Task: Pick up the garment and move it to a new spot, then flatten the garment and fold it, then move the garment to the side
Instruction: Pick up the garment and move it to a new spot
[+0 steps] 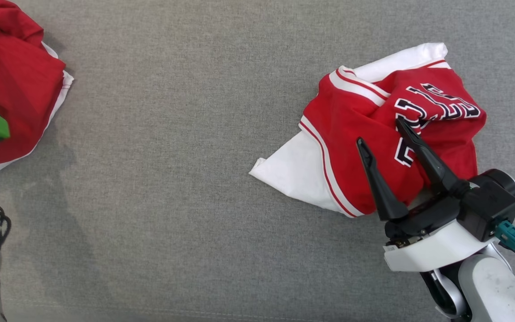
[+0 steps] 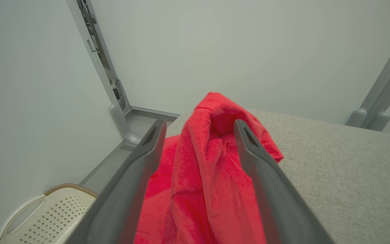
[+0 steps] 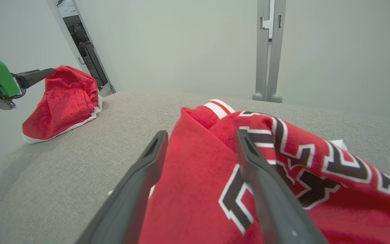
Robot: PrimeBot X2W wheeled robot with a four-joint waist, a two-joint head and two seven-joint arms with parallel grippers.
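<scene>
The crumpled red cloth garment with a white hem (image 1: 20,80) lies at ten o'clock on the grey woven fabric surface (image 1: 195,179). A fold of it rises between the spread, released jaws of the left gripper (image 2: 200,124). At three o'clock lies a rumpled red jersey with white trim and black lettering (image 1: 351,129). The right gripper (image 1: 379,130) stands over it, jaws released, a fold between them.

The table (image 1: 186,188) wears a coarse grey woven cloth, matt. The jersey (image 1: 351,120) is soft red knit with smooth printed lettering; the other red garment (image 2: 198,183) looks fuzzy, like towelling. The right gripper (image 1: 379,130) is matt black plastic, its wrist shell (image 1: 432,252) glossy white. The basket (image 2: 46,217) is perforated cream plastic.
</scene>
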